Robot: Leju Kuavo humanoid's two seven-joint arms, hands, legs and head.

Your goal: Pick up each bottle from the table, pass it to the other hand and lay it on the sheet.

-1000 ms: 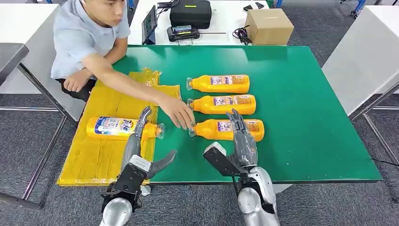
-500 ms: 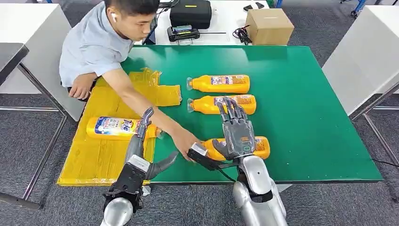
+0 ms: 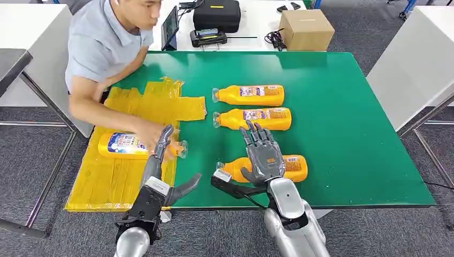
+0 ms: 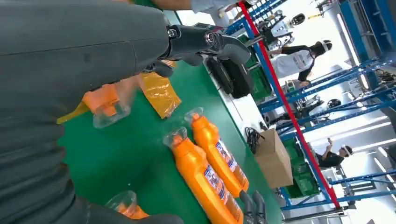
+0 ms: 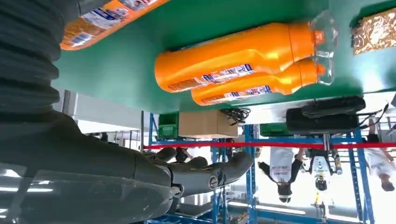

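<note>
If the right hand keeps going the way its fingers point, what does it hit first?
Probably the middle bottle: the right hand, over the nearest bottle, has fingertips close to it. Height is unclear; it might pass above.

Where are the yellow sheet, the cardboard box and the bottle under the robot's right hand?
yellow sheet [image 3: 107,179], head view, bare near part.
cardboard box [image 3: 306,29], head view, top face.
bottle [image 3: 295,167], head view, base end beside the right hand [image 3: 262,152].

Four orange bottles lie on their sides, one with its clear cap rightward on the yellow sheet [image 3: 107,182] over the table's left edge, three with caps leftward on green — far [image 3: 249,95], middle [image 3: 254,118], near-edge [image 3: 292,167].
</note>
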